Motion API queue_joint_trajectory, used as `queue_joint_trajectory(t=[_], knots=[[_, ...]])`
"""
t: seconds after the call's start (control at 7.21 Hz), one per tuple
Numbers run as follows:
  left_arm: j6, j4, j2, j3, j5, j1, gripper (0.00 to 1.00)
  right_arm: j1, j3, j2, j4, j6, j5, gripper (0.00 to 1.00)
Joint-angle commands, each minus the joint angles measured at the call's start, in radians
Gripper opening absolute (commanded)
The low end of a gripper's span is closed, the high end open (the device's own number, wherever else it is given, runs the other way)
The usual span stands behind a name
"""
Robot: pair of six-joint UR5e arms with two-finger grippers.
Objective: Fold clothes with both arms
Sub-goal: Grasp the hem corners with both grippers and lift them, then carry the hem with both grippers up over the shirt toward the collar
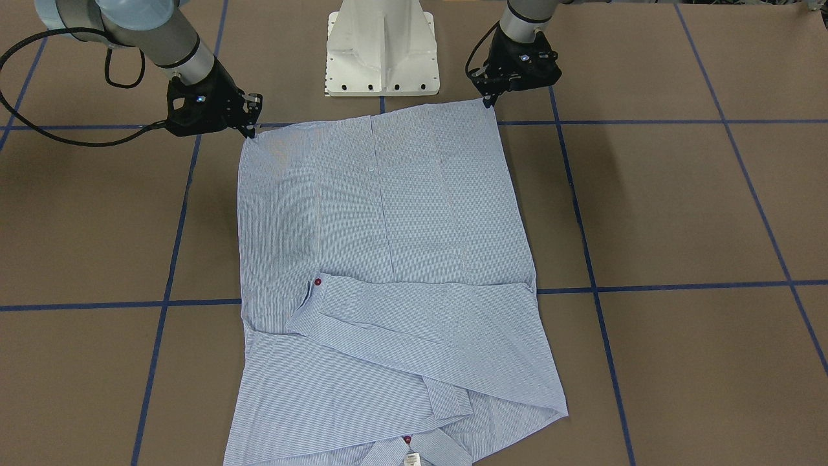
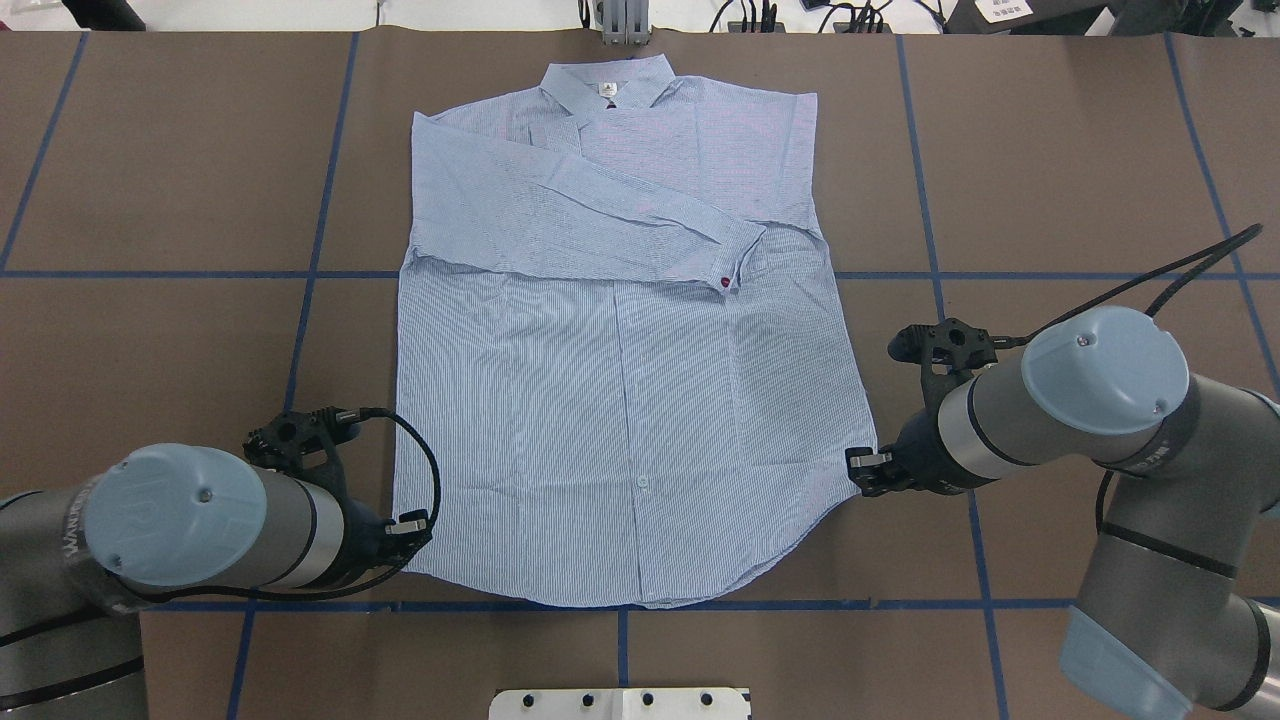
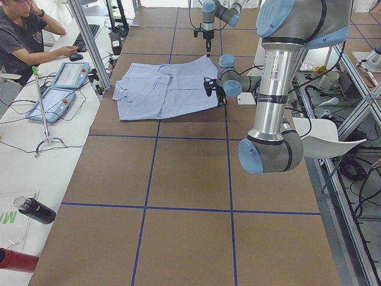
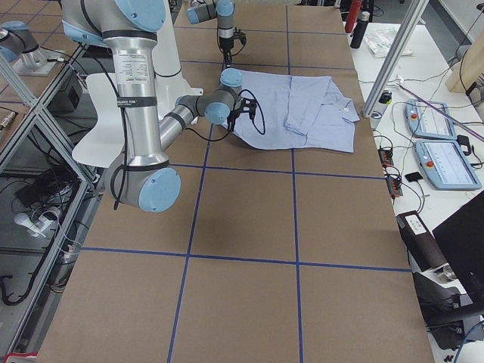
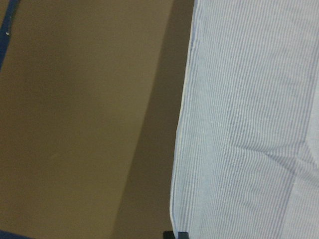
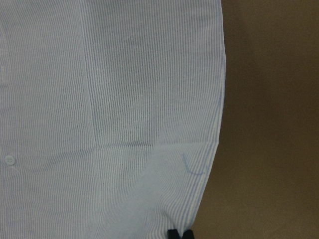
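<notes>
The light blue striped shirt [image 2: 620,400] lies partly on the brown table, collar [image 2: 605,90] away from me and hem held up towards me. One sleeve is folded across the chest, and its cuff shows a reddish button [image 2: 723,284]. My left gripper [image 2: 408,528] holds up the hem's left corner, which also shows in the front view [image 1: 490,100]. My right gripper [image 2: 858,472] sits at the hem's right corner [image 1: 250,131]. In each wrist view the dark fingertips [image 5: 177,234] [image 6: 179,234] stand close together at the shirt's edge, pinching the cloth.
The white pedestal base [image 2: 620,703] stands just behind the hem. Blue tape lines [image 2: 300,330] cross the table. An operator [image 3: 24,36] sits with control tablets [image 3: 56,101] beyond the collar end. Bottles [image 3: 36,210] lie off the table's edge.
</notes>
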Motion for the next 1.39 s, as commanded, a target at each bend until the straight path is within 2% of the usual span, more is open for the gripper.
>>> queue_joint_trajectory(t=[0.0, 0.28, 0.55, 0.97, 1.11, 1.25], knots=[[0.003, 0.04, 0.004, -0.04, -0.048, 0.009, 0.0, 0.005, 0.115, -0.126, 0.002, 0.005, 0.062, 0.0], [0.003, 0.144, -0.001, -0.131, -0.085, 0.096, 0.0, 0.003, 0.134, -0.156, 0.002, 0.005, 0.208, 0.0], [0.001, 0.175, -0.001, -0.181, -0.087, 0.199, 0.0, -0.023, 0.146, -0.197, 0.008, 0.005, 0.302, 0.0], [-0.022, 0.179, 0.006, -0.173, -0.087, 0.245, 0.0, -0.041, 0.164, -0.215, 0.009, 0.005, 0.318, 0.0], [-0.019, 0.179, 0.004, -0.144, -0.089, 0.223, 0.0, -0.006, 0.136, -0.177, 0.009, 0.005, 0.309, 0.0], [-0.008, 0.178, -0.002, -0.12, -0.089, 0.162, 0.0, 0.047, 0.082, -0.094, 0.011, 0.005, 0.307, 0.0]])
